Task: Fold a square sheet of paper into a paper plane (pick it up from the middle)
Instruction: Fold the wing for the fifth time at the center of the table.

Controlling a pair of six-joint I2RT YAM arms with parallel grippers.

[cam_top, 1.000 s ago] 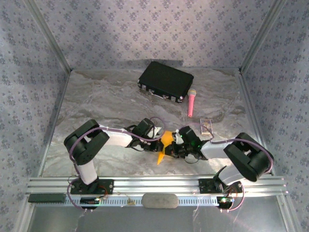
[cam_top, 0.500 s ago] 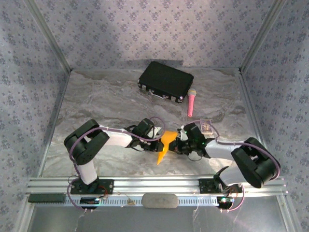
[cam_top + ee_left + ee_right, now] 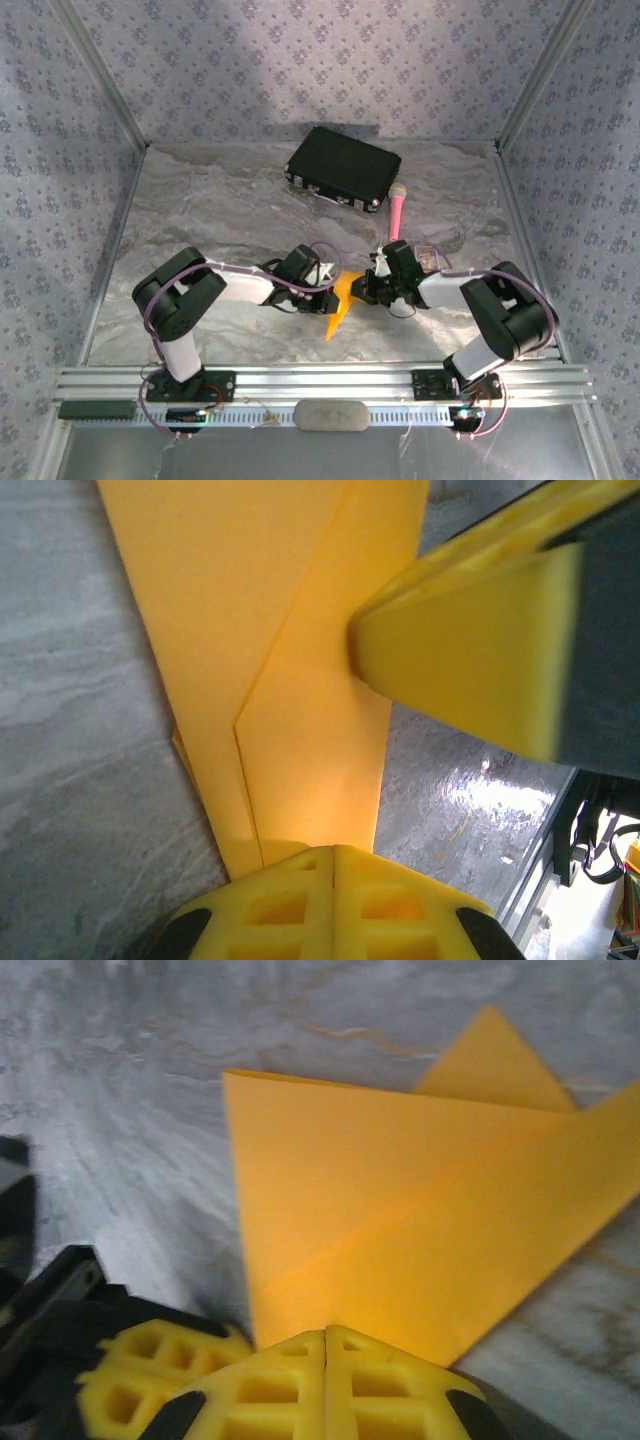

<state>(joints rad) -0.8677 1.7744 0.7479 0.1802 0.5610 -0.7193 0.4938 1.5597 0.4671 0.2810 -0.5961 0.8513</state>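
Observation:
The square sheet of paper (image 3: 340,302) is a creased orange-yellow wedge lying on the marbled table between the arms, its point toward the near edge. In the left wrist view the paper (image 3: 290,630) shows a long fold line. My left gripper (image 3: 333,852) is shut, its tips resting on the paper's edge. From above, the left gripper (image 3: 328,288) is at the paper's left side and the right gripper (image 3: 366,288) at its right. My right gripper (image 3: 326,1335) is shut too, tips on the paper (image 3: 400,1220) where a crease starts. A right finger (image 3: 470,650) presses the sheet.
A black case (image 3: 343,167) lies at the back, a pink microphone (image 3: 396,213) in front of it. A small flat card (image 3: 428,262) sits just behind the right arm. Patterned walls close in three sides; a metal rail (image 3: 320,380) runs along the near edge.
The right gripper has slid along the paper's right side away from the near edge, its arm folding in closer. The left arm and paper have stayed put.

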